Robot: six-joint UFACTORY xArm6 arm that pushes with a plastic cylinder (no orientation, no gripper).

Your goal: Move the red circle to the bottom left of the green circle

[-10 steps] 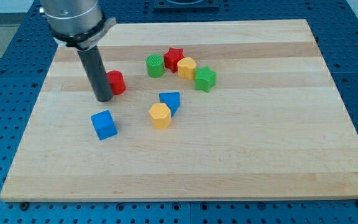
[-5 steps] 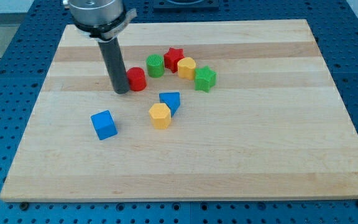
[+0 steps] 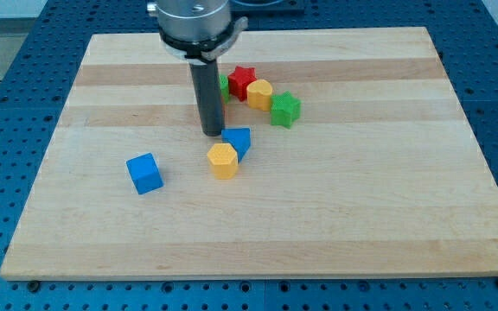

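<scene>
My tip (image 3: 212, 133) rests on the board just up and left of the blue wedge-shaped block (image 3: 238, 141). The dark rod stands in front of the green circle (image 3: 224, 85), so only a sliver of it shows at the rod's right edge. The red circle is hidden behind the lower part of the rod, below the green circle; I cannot tell its exact place or whether the two touch.
A red star (image 3: 242, 79), a yellow block (image 3: 259, 93) and a green star (image 3: 285, 109) sit in a row right of the green circle. A yellow hexagon (image 3: 222, 160) lies below the tip. A blue cube (image 3: 144, 173) lies at the lower left.
The rod has slid to the right, pushing the red circle along with it toward the green circle. The red circle has gone out of sight behind the rod.
</scene>
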